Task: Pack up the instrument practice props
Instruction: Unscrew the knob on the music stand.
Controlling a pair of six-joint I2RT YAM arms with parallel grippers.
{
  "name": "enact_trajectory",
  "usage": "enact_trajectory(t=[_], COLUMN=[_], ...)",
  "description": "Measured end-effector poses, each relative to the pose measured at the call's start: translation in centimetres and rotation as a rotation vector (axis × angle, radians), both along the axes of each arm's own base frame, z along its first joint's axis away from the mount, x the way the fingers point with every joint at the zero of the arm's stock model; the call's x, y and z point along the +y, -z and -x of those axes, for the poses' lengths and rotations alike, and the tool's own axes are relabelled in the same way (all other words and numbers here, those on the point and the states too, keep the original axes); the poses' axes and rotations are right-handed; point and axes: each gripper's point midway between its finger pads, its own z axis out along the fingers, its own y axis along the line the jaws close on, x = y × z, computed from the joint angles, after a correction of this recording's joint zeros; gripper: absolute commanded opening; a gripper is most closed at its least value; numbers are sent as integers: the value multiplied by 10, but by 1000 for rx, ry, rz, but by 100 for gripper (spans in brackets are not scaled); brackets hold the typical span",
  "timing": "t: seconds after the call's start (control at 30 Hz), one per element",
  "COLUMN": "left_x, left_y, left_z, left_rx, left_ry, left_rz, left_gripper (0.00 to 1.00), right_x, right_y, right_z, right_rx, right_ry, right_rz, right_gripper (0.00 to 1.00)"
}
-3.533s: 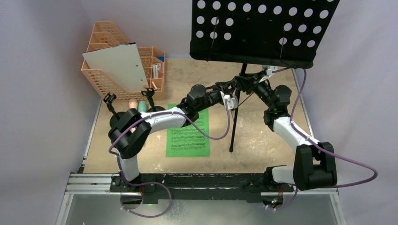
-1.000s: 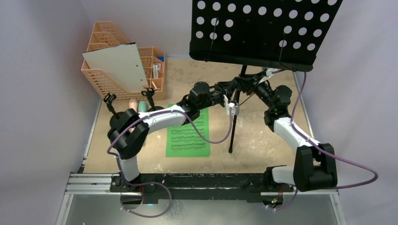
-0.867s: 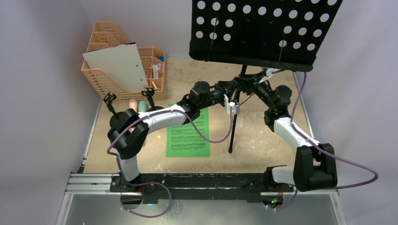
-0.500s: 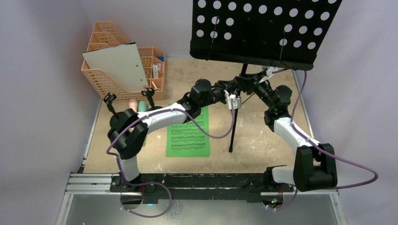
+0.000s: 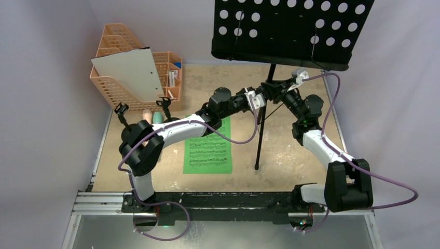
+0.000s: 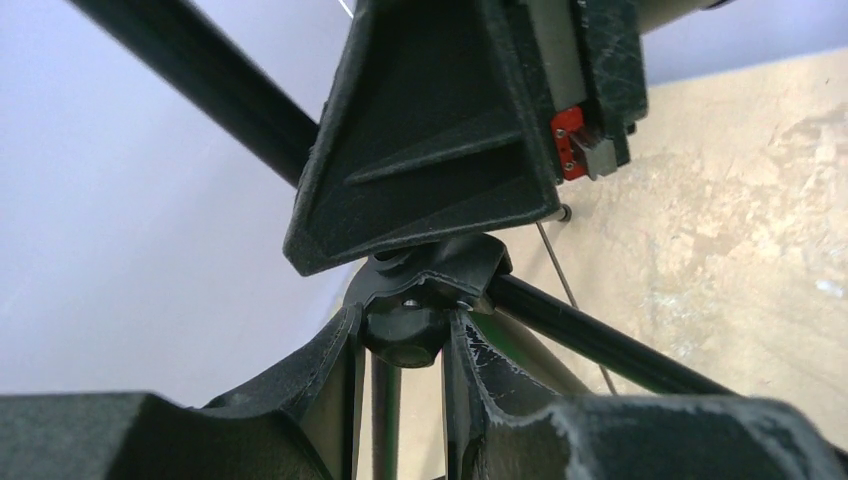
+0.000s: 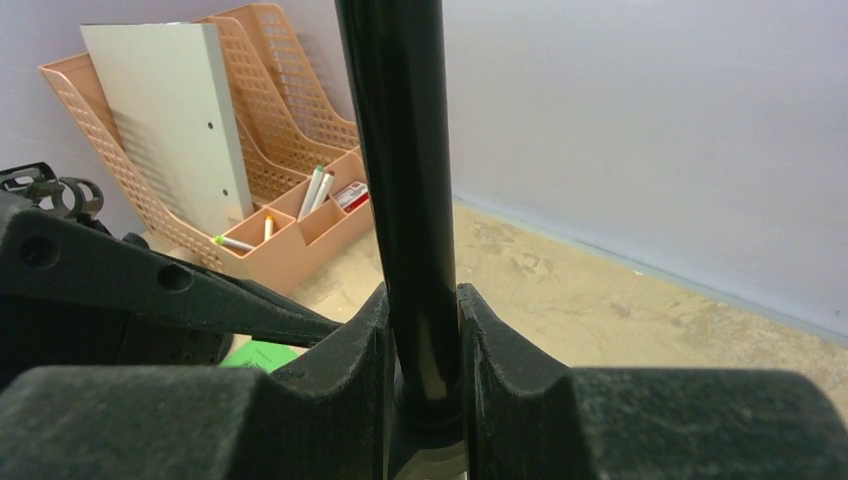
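The black hole-punched music desk [image 5: 290, 31] stands tall at the back on its pole [image 5: 269, 78] and tripod legs [image 5: 258, 140]. My right gripper [image 5: 276, 93] [image 7: 422, 330] is shut on the pole [image 7: 400, 180]. From the other side, my left gripper [image 5: 261, 98] [image 6: 404, 350] is shut on the round black knob [image 6: 405, 335] under the tripod hub. A green sheet-music page [image 5: 207, 150] lies flat on the table. The pink [image 5: 148, 115] and mint [image 5: 157, 118] toy microphones lie by two small black holders [image 5: 122, 110] [image 5: 165, 104], partly hidden by my left arm.
An orange mesh file organizer [image 5: 117, 85] stands at the back left, with a grey-white board [image 5: 129, 72] leaning in it and pens in its small front compartments [image 7: 300, 215]. Purple walls close in the table at the back and on both sides.
My left gripper has turned a little on the hub knob. The music desk has shifted slightly up in the view. The right arm has barely moved.
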Motion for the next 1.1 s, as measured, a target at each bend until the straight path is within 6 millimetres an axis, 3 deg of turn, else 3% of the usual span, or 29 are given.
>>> enact_trajectory(t=[0.2, 0.43, 0.6, 0.67, 0.77, 1.1], left_x=[3, 7, 7, 7, 8, 10], left_y=[1, 19, 22, 22, 23, 15], left_z=[-1, 4, 5, 6, 6, 12], left_rx=[179, 490, 595, 617, 624, 583], left_ry=[-23, -44, -47, -47, -46, -9], left_rz=[133, 313, 402, 422, 427, 427], left_gripper=[0, 0, 1, 18, 32, 52], right_x=[-1, 2, 4, 4, 4, 4], right_y=[-2, 8, 9, 9, 9, 8], right_z=[-1, 1, 0, 1, 1, 1], right_rx=[-5, -20, -55, -69, -74, -76], right_ry=[8, -1, -15, -14, -14, -14], right_rz=[-4, 15, 19, 17, 17, 17], right_gripper=[0, 0, 0, 0, 0, 0])
